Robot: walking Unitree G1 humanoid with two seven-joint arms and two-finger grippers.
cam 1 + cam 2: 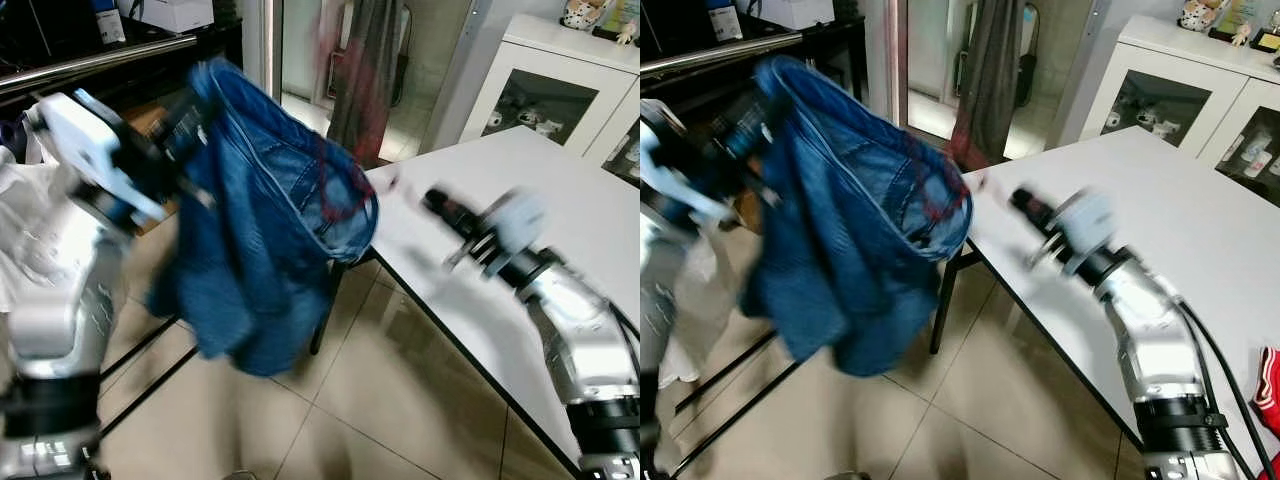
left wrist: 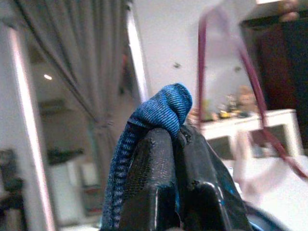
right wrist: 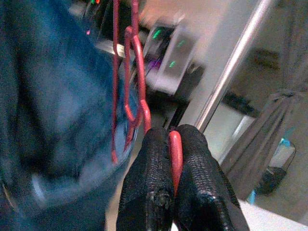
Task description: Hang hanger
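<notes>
I'm holding the blue denim garment (image 1: pixel 265 215) up off the floor between my two arms, beside the corner of the white table (image 1: pixel 560 200). My left gripper (image 2: pixel 175 159) is pressed together on a bunched fold of the denim at its top edge. My right gripper (image 3: pixel 174 168) is pinching the thin red wire hanger (image 3: pixel 132 86) by a bend of its wire, fingers (image 3: pixel 149 178) closed tight around it. The hanger is threading into the garment's open waist; head views are showing it as a faint red smear there, too blurred to place exactly.

Handling, as I'm judging it: denim is heavy and limp, sagging hard below the left pinch, so the load is pulling on that one fold. The wire is light, springy and probably slick, so it's likely to twist in a narrow pinch. Best hold is probably near the hook's neck, keeping the hook free for the metal rail (image 1: pixel 95 60) at upper left.
</notes>
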